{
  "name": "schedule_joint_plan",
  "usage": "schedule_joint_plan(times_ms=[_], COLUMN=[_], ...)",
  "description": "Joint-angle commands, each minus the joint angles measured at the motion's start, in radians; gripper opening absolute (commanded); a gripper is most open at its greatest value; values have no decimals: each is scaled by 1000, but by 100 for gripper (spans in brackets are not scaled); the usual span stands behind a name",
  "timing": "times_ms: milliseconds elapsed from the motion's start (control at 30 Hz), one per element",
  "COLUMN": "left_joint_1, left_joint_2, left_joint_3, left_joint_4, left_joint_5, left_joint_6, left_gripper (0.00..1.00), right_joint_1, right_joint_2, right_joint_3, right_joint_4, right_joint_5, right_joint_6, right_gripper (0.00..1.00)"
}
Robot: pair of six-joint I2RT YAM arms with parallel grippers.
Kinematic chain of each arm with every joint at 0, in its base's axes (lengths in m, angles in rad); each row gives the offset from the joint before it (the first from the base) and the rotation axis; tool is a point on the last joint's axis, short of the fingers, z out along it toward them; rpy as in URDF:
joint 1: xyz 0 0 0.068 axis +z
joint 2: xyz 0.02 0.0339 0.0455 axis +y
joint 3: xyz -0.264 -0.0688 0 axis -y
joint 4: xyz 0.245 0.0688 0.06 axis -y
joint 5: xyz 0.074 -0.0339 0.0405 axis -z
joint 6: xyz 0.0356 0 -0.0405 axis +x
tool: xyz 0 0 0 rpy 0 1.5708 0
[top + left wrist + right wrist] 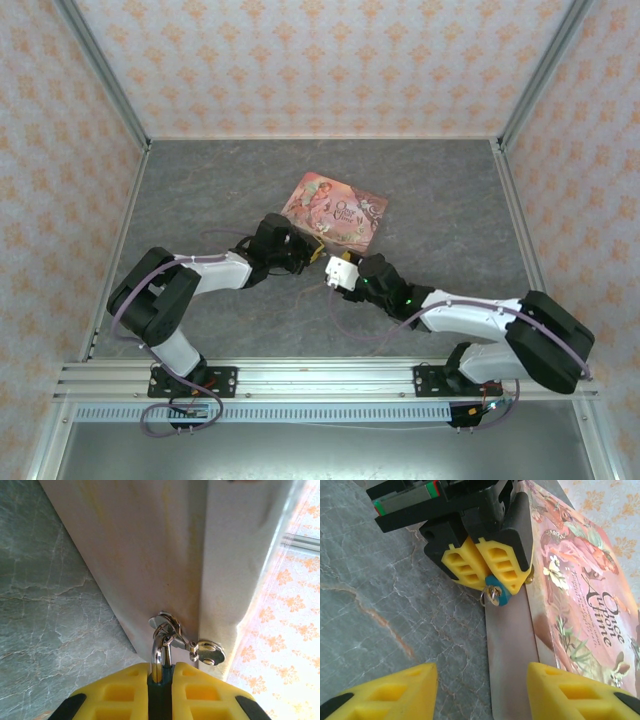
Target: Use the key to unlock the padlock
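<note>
Clamping the padlock tight in the left tool beside the tin, holding the right tool wide open and empty (spotting what looks like the key by the shackle), so next up: pinch that key cleanly.

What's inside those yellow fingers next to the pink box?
The little teal padlock, squeezed by the left gripper. Its blue end and a small metal ring peek out. The rest of its body is covered by the fingers.

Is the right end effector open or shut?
Open: the right end effector has its yellow fingers wide apart, gripping nothing.
</note>
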Motion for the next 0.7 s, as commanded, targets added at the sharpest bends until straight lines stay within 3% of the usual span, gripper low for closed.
schedule_joint_plan(times_ms=[0,667], left_joint_1=[-14,-15], left_joint_2=[-32,-37], left_joint_3=[24,17], left_joint_4=[46,62], left_joint_5=[15,28], left_joint_6=[-12,-14], left_gripper=[0,0], right_joint_1=[10,18], right_joint_2=[50,231], right_joint_3=[43,126], right_joint_4=[95,185], right_joint_5=[36,104], right_joint_6=[-27,-3], right_gripper=[48,27])
